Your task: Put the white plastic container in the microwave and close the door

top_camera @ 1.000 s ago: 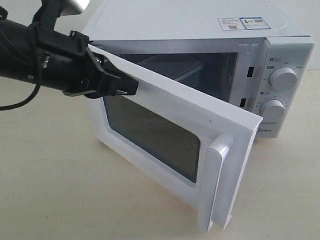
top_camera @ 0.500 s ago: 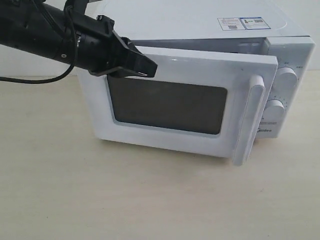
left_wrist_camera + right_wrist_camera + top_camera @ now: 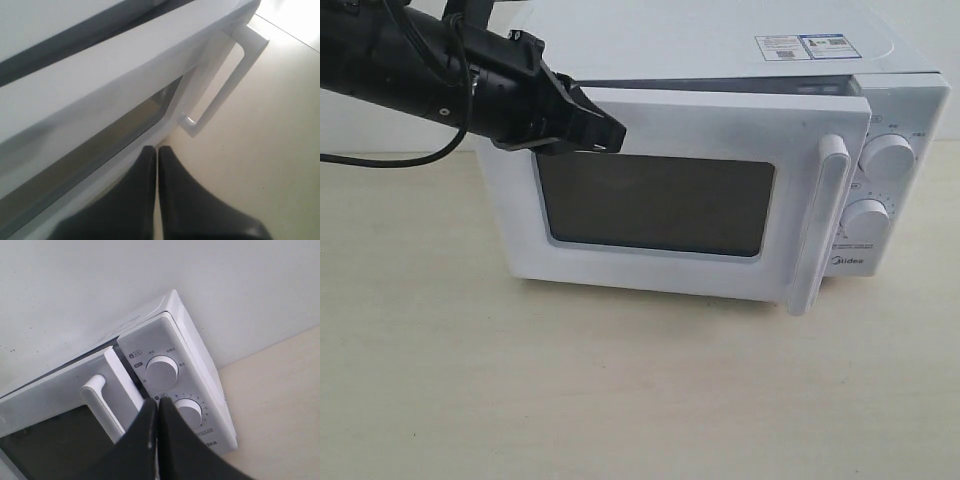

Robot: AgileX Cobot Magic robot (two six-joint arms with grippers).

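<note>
The white microwave (image 3: 700, 40) stands on the table with its door (image 3: 720, 125) swung almost to, a narrow dark gap still showing along its top edge. My left gripper (image 3: 615, 135) is shut and its tips rest against the door's upper left front. In the left wrist view the shut gripper (image 3: 157, 149) lies by the door (image 3: 100, 85), near the window, with the bar handle (image 3: 235, 70) beyond it. My right gripper (image 3: 157, 402) is shut on nothing and hangs in front of the microwave (image 3: 200, 370), well short of the handle (image 3: 105, 400). The white plastic container is hidden.
Two round dials (image 3: 888, 157) (image 3: 868, 218) sit on the panel right of the door. The door's handle (image 3: 820, 220) juts out toward the front. Beige table (image 3: 620, 400) stretches before the microwave. A white wall (image 3: 150, 280) stands behind it.
The door has swung from wide open to nearly shut, with my left gripper following it to the right against its front. In the last half second it closed a little further.
</note>
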